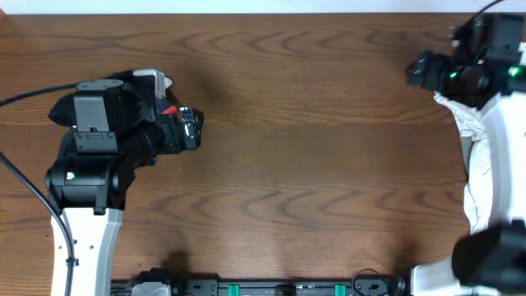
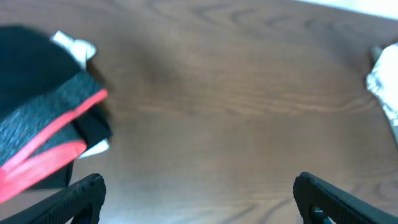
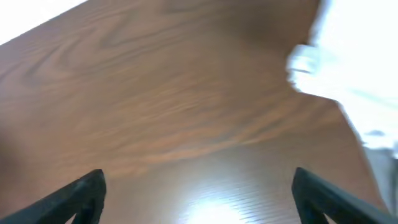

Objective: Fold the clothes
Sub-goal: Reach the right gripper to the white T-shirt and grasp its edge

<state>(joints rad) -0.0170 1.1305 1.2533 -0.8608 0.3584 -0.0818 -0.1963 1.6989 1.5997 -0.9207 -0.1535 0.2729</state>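
White crumpled cotton T-shirt [image 1: 463,125] is lying at the right, so you're poising right gripper [image 3: 199,193] and left gripper [image 2: 199,196] unclenched, empty.

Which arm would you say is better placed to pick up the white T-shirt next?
Right. Its open fingers hover near the white T-shirt; the left fingers are far off, by the black garments.

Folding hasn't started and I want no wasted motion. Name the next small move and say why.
Probably swing the right tool over to the white T-shirt and pinch its edge. The tool stands open and empty, the shirt lies bunched at the right edge of the table, and the bare wood in the middle leaves room to spread it.
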